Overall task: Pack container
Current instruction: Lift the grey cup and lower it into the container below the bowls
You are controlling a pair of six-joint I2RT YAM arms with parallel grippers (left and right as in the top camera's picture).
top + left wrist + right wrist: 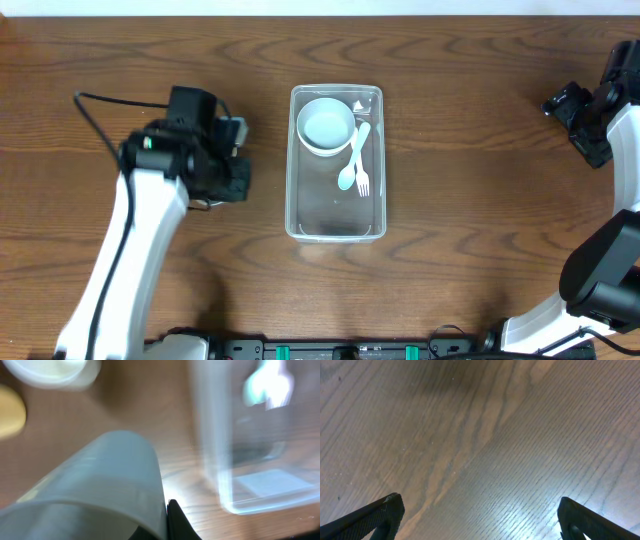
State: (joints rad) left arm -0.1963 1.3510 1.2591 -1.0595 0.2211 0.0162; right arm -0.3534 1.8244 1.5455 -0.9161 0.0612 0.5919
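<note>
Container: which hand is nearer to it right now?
Left. The left hand sits close beside the container, off its left wall with a gap between them. The right hand is far off to the container's right, near the overhead view's edge.

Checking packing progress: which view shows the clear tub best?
Overhead. It shows the whole container sharply, with a bowl, spoon and fork inside. The left wrist view catches only one blurred end of it, and the right wrist view shows only the table, no container.
</note>
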